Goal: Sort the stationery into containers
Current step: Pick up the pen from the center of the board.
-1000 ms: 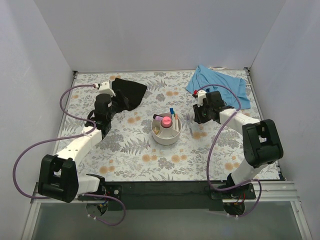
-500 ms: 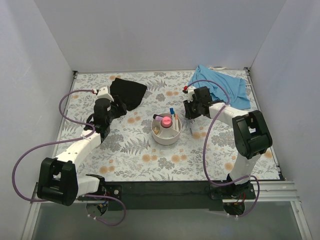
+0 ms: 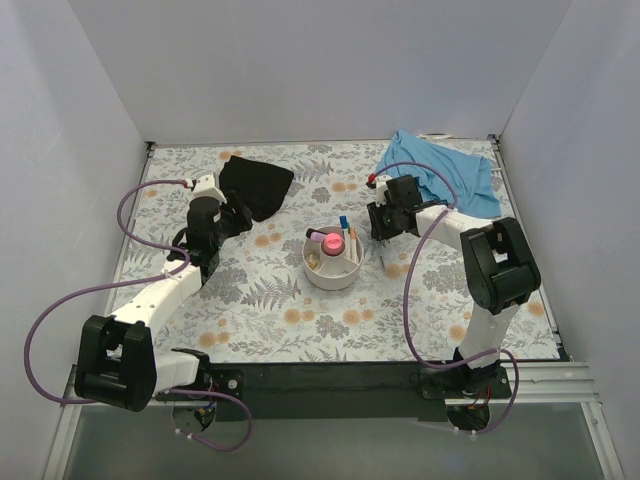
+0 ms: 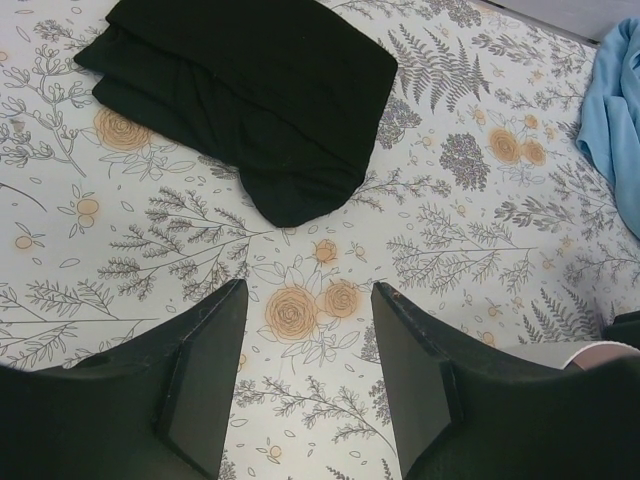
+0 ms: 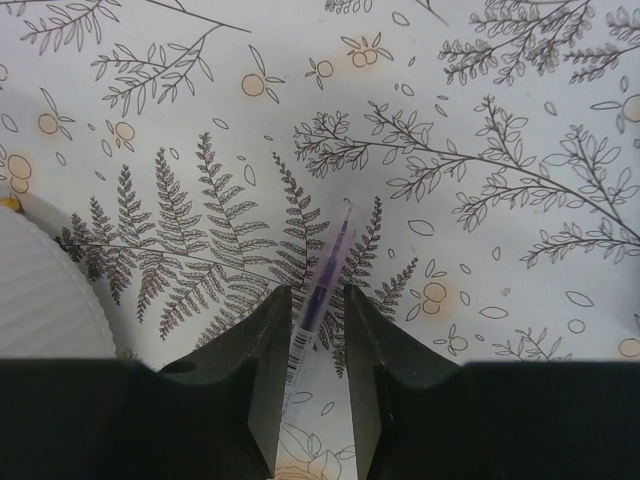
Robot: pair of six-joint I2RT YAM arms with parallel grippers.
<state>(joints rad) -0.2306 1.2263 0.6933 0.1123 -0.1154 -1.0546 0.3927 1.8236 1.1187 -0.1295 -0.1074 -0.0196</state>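
Observation:
The white compartment bowl (image 3: 333,270) stands mid-table and holds a pink tube (image 3: 323,238), a pink-capped bottle (image 3: 336,246), a blue-capped pen (image 3: 344,224) and tan pieces (image 3: 315,260). My right gripper (image 3: 384,226) is just right of the bowl, part open over a thin clear pen with a purple tip (image 5: 326,275), lying between the fingers (image 5: 316,330) on the table. The bowl's rim (image 5: 35,300) shows at the left of the right wrist view. My left gripper (image 3: 226,220) is open and empty (image 4: 308,380), over bare table just below the black pouch.
A flat black fabric pouch (image 3: 255,185) lies at the back left and fills the top of the left wrist view (image 4: 240,100). A blue cloth (image 3: 440,170) lies at the back right, its edge showing in the left wrist view (image 4: 615,120). White walls enclose the table.
My right gripper has moved left toward the pen. My left gripper has shifted slightly away from the black pouch. In the last half second little moved.

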